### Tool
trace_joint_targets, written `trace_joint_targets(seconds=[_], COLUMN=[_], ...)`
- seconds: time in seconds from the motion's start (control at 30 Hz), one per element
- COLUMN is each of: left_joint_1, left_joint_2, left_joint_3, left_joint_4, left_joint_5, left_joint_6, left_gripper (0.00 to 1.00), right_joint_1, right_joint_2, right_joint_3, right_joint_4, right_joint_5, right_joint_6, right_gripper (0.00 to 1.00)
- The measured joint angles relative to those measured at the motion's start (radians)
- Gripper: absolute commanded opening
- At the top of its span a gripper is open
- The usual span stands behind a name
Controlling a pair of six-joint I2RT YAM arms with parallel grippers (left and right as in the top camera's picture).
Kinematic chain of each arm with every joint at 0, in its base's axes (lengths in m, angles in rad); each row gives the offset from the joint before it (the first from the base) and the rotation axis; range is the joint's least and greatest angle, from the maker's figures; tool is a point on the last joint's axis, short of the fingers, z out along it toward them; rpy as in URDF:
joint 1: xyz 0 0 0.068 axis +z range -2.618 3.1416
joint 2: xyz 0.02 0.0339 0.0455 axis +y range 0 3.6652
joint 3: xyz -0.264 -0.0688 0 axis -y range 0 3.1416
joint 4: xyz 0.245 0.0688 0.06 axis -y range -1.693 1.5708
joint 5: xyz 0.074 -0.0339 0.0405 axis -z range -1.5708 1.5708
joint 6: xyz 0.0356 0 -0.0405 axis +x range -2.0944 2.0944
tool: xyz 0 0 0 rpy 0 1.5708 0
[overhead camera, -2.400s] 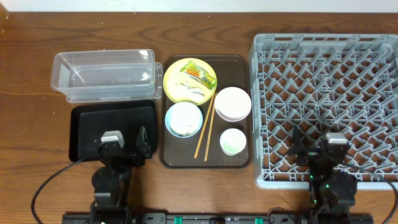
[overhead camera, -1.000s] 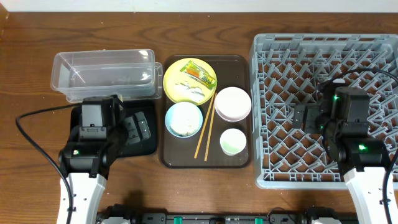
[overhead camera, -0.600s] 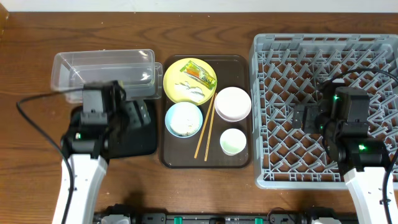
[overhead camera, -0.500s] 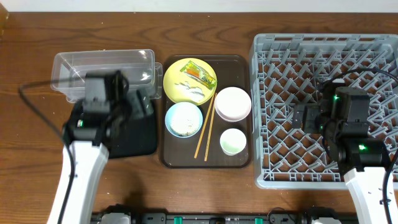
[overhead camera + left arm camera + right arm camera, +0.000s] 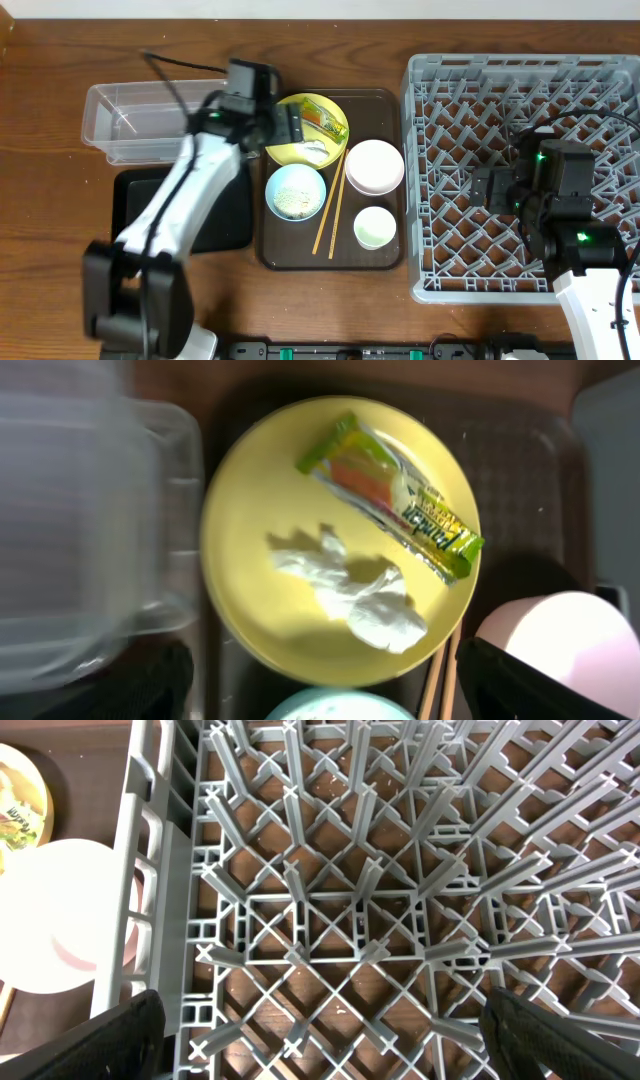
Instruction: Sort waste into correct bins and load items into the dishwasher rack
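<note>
My left gripper (image 5: 291, 126) (image 5: 330, 695) is open and empty, hovering over the left part of the round yellow plate (image 5: 338, 145) (image 5: 260, 490). On the plate lie the yellow-green wrapper (image 5: 322, 118) (image 5: 395, 495) and the crumpled white tissue (image 5: 316, 149) (image 5: 365, 595). The light blue bowl (image 5: 295, 192) holds rice-like scraps. The white bowl (image 5: 374, 166), the small cup (image 5: 375, 227) and the chopsticks (image 5: 331, 210) are beside it. My right gripper (image 5: 485, 188) (image 5: 340, 1040) is open and empty above the grey rack (image 5: 520, 80) (image 5: 350, 870).
The dishes sit on a brown serving tray (image 5: 380, 265). The clear tub (image 5: 150, 120) (image 5: 70, 530) stands left of the plate, with the black tray (image 5: 135, 215) in front of it. My left arm stretches across both bins.
My left arm has swung from above the black tray up and to the right, to the yellow plate. The right arm has stayed still over the rack for the last second.
</note>
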Motion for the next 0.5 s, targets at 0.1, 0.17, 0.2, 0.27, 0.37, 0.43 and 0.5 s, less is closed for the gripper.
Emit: trace_joint_targets(seconds=[0.1,0.17,0.2,0.27,0.37,0.43,0.5], left_joint_1=[-0.031,-0.050,-0.060,-0.074,-0.085,-0.084,-0.084], left_joint_2=[0.073,0.112,0.133,0.165,0.206,0.228,0.240], left_joint_3=[0.000,0.000,0.000,0.000,0.000,0.000,0.000], left_joint_4=[0.075,0.103,0.119,0.143,0.156,0.155,0.155], left_joint_5=[0.000,0.000,0.001,0.003,0.003,0.003,0.003], left_joint_6=[-0.024,-0.034,-0.038,-0.044,-0.057,-0.064,-0.066], left_gripper=[0.87,0.86,0.86,0.83,0.80,0.80,0.79], right_joint_1=[0.000,0.000,0.000,0.000,0.000,0.000,0.000], right_joint_2=[0.000,0.000,0.000,0.000,0.000,0.000,0.000], right_joint_3=[0.000,0.000,0.000,0.000,0.000,0.000,0.000], right_joint_4=[0.000,0.000,0.000,0.000,0.000,0.000,0.000], right_joint_5=[0.000,0.000,0.000,0.000,0.000,0.000,0.000], right_joint_6=[0.000,0.000,0.000,0.000,0.000,0.000,0.000], right_gripper=[0.99,0.99,0.99,0.99,0.99,0.99,0.99])
